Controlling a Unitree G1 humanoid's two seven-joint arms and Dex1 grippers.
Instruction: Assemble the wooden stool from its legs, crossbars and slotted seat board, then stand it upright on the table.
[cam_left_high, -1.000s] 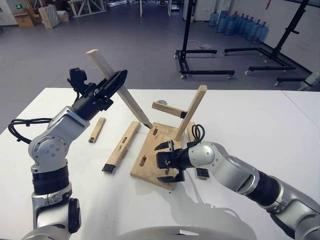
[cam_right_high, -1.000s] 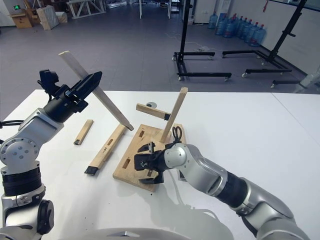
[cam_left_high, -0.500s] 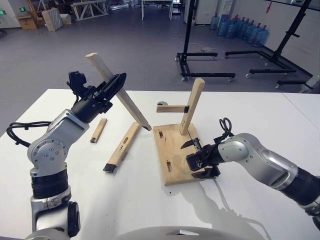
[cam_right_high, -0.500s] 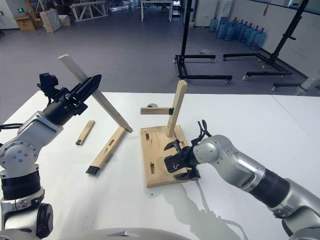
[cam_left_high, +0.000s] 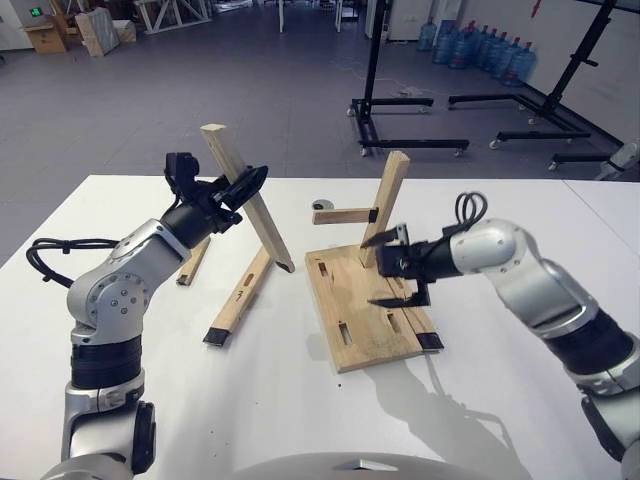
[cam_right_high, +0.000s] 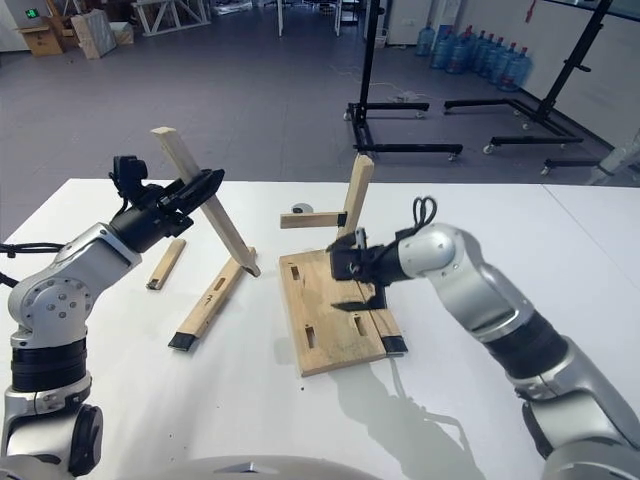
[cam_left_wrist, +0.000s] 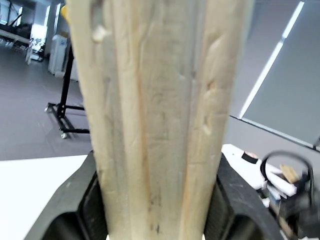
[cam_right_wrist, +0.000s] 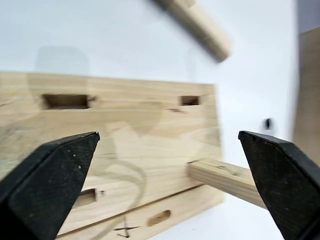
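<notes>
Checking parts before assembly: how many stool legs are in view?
4: held leg in the left gripper, flat leg on the table, upright leg in the seat board, fourth leg along its right edge.

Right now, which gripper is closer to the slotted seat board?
Right. The right gripper hangs open above the seat board; the left gripper holds a leg aloft, left of it.
</notes>
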